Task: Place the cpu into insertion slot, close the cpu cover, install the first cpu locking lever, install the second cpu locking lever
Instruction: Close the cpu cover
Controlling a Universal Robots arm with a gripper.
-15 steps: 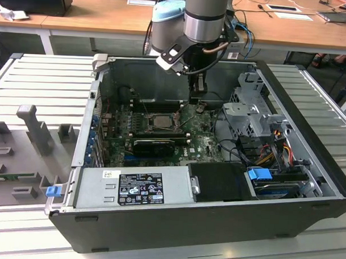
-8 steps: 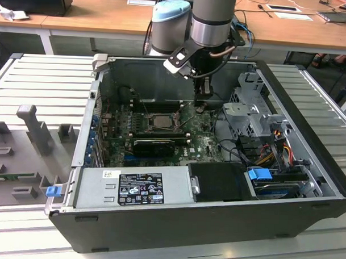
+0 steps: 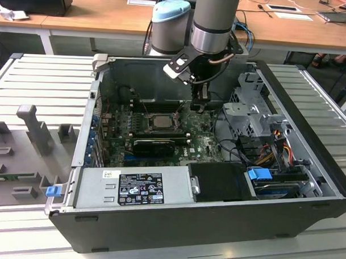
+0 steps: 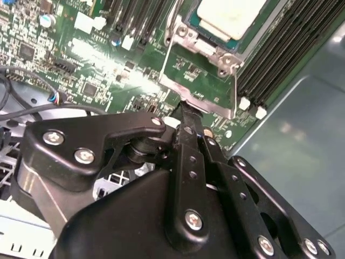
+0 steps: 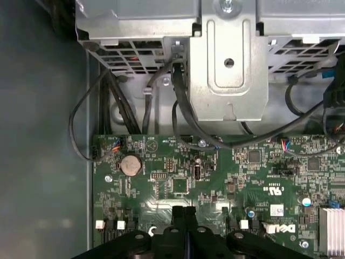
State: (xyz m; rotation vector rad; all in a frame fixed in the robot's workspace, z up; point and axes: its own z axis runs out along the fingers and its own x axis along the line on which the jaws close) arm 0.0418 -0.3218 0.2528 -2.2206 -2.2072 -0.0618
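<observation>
Second wrist view: matte black, bolted gripper [image 4: 187, 110], fingers pressed together over the green motherboard [image 4: 108, 75]; the flat, square, pale-silver cpu [image 4: 229, 15] lies just beyond its tips, ringed by a grey metal frame [image 4: 207, 47].

A ribbed aluminium bench [image 3: 44, 79] of long grooved slats carries the work. An open dark computer case [image 3: 204, 221] lies on its side in the middle of it, reaching almost to the near edge. On the exterior view's left, just beside the case, a grey moulded tray [image 3: 15, 181] with raised blocks rests on the slats. Far behind stands a wooden desk [image 3: 91, 16] bearing a black box [image 3: 38, 0] and papers [image 3: 293, 15].
</observation>
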